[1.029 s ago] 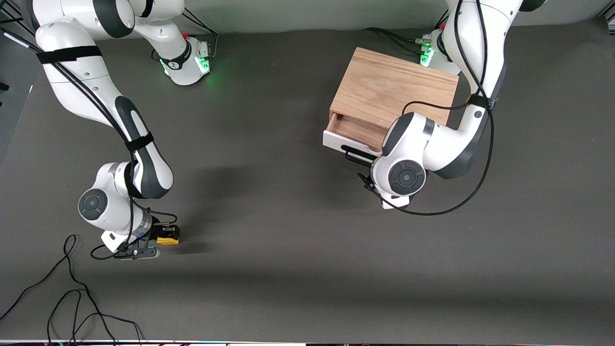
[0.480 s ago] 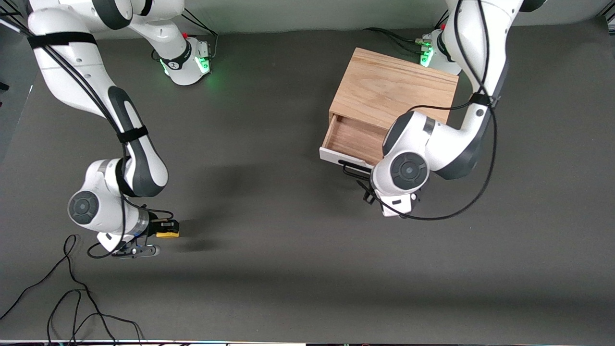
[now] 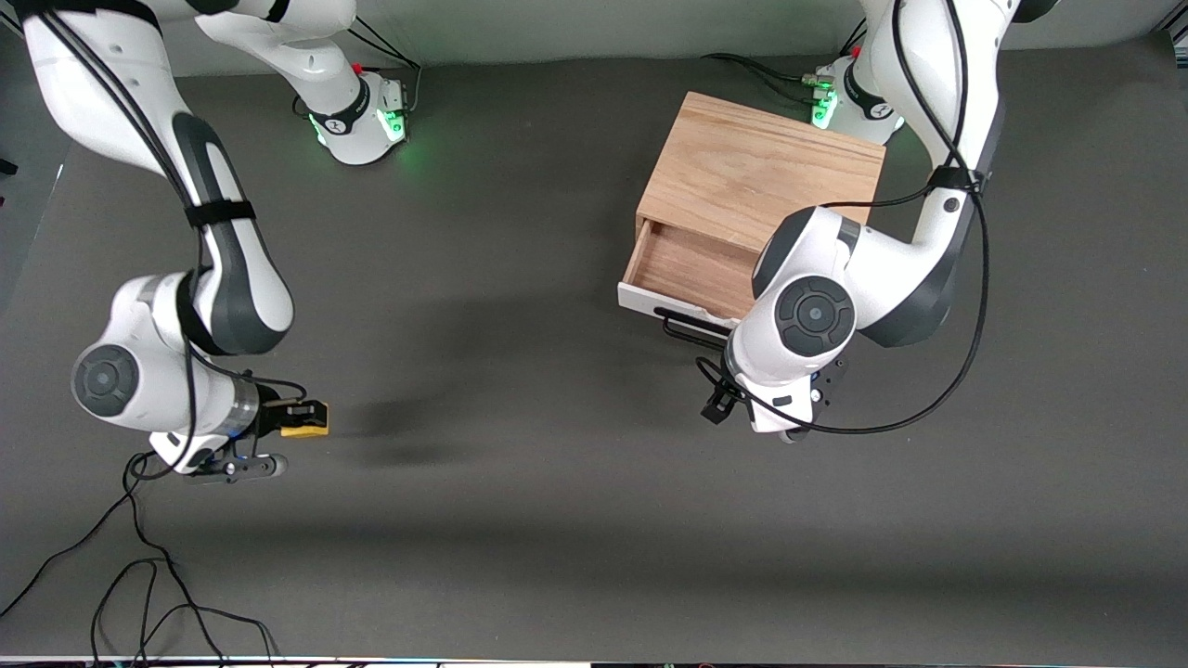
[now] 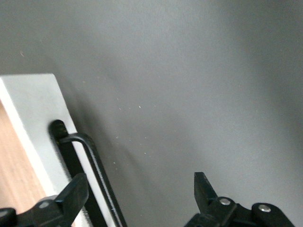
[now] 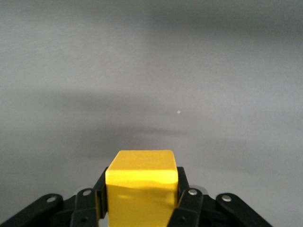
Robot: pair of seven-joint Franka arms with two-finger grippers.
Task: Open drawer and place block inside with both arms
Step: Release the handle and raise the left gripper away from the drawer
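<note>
Block sits clamped in the right hand above the table, while the left hand gapes beside the drawer handle.

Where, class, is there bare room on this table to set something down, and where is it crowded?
Free: the dark mat between the right gripper, shut on the yellow block, and the open drawer; also the strip nearest the front camera. Crowded: in front of the drawer, where the open left gripper stands by the black handle; loose cables at the right arm's end.
</note>
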